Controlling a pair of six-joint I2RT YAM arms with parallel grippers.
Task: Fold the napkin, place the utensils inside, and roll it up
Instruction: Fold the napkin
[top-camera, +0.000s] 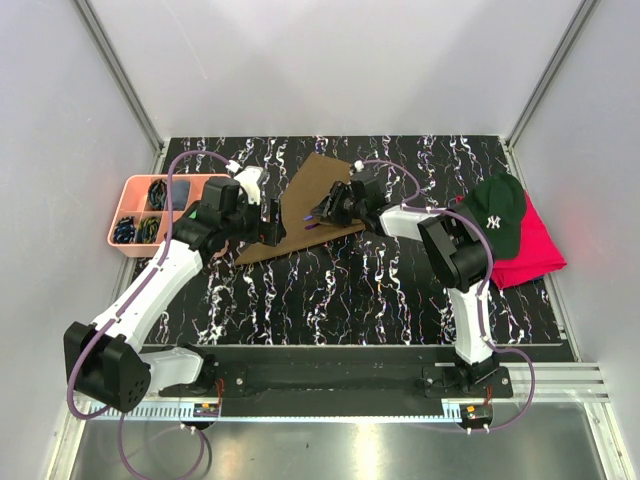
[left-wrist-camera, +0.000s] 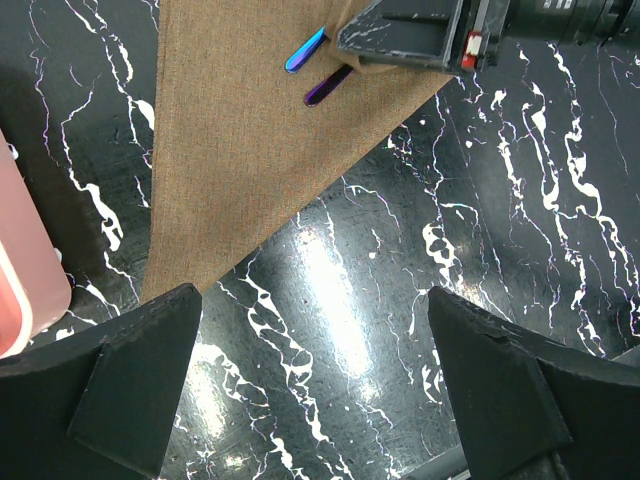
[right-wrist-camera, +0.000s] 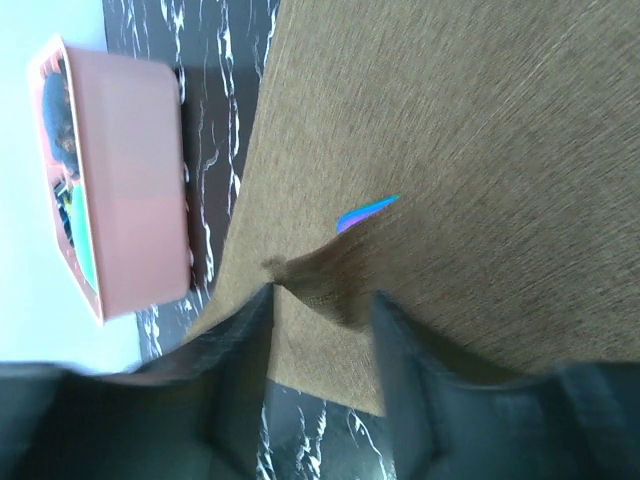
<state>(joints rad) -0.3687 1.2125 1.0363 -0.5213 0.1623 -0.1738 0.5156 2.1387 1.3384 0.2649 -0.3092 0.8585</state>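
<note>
My right gripper pinches the napkin edge over the utensils, left gripper spread empty beside the napkin's near corner, so I'd roll tight and slow

Napkin beneath right end effector

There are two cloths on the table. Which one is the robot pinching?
The olive-brown napkin, bunched in the right gripper. The red cloth lies apart at the right, untouched, under a green cap.
</note>
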